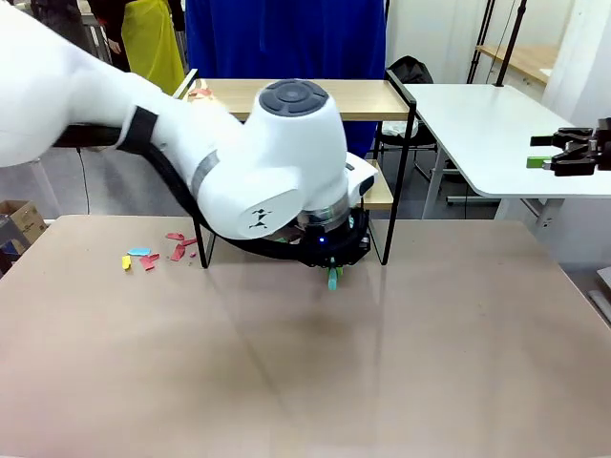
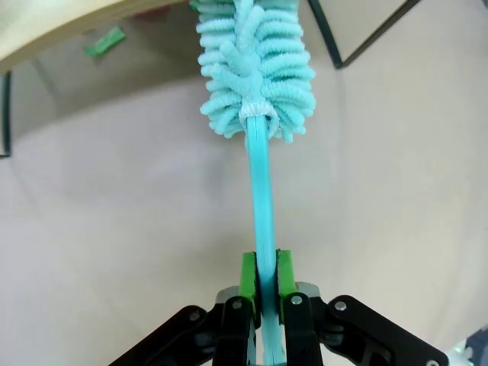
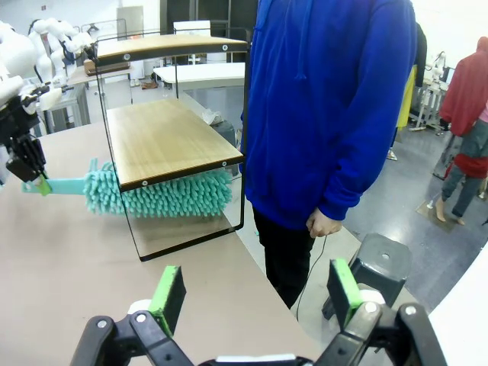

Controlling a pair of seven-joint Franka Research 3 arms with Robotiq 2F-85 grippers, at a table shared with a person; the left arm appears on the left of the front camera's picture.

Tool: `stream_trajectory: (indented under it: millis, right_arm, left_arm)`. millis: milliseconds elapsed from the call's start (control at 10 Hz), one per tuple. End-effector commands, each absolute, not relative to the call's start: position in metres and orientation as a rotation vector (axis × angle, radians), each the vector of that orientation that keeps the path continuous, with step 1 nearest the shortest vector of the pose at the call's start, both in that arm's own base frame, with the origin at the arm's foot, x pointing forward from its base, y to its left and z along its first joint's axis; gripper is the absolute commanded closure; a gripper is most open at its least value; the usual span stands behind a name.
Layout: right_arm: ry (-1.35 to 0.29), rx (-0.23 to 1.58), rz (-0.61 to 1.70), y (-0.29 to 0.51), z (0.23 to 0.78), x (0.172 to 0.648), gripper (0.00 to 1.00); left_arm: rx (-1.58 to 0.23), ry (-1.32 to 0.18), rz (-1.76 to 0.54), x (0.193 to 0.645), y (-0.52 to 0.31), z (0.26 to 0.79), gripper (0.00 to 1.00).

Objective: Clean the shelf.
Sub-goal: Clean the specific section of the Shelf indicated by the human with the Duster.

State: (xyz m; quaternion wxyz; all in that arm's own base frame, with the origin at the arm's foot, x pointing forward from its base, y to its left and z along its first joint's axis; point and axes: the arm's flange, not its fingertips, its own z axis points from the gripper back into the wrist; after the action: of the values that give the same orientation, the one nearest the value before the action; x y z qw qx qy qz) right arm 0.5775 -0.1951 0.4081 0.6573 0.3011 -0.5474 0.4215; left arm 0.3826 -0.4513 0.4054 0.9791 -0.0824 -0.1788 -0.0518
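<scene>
The shelf stands at the table's far side, two light wooden boards in a black frame. Its lower board shows in the right wrist view. My left gripper is shut on the thin handle of a teal fluffy duster. The duster's head lies under the lower board, just above the table. In the front view the left gripper sits low in front of the shelf, half hidden by the arm. My right gripper hangs open and empty at the far right, and its own view shows it wide apart.
Small coloured paper scraps lie on the brown table left of the shelf, and a few more on the top board. A green scrap lies under the lower board. A person in a blue hoodie stands behind the shelf. A white table is at the right.
</scene>
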Motion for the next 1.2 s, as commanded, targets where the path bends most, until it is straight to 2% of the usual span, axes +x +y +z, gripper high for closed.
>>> stream_trajectory:
  millis: [0,200,300,400,600,800,1100]
  right_arm:
    - [-1.243,0.682,0.958,-0.193,0.411,0.577,0.0]
    - [-1.243,0.682,0.958,-0.193,0.411,0.577,0.0]
    - [-1.243,0.682,0.958,-0.193,0.411,0.577,0.0]
    - [-1.243,0.682,0.958,-0.193,0.411,0.577,0.0]
    - [-1.243,0.682,0.958,-0.193,0.411,0.577,0.0]
    - [-1.243,0.682,0.958,-0.193,0.411,0.577,0.0]
    - [-1.243,0.682,0.958,-0.193,0.411,0.577,0.0]
  left_arm:
    - [-0.13,-0.322,-0.063,0.392,-0.487,0.388,0.87]
    - [-0.131,-0.275,-0.037,0.397,-0.489,0.377,0.87]
    - [-0.126,-0.274,0.013,0.396,-0.481,0.39,0.87]
    - [-0.124,-0.287,-0.08,0.389,-0.483,0.373,0.87]
    - [-0.124,-0.276,-0.054,0.394,-0.484,0.374,0.87]
    - [-0.116,-0.192,-0.004,0.402,-0.447,0.361,0.87]
    - [0.032,-0.14,0.133,0.391,-0.362,0.354,0.87]
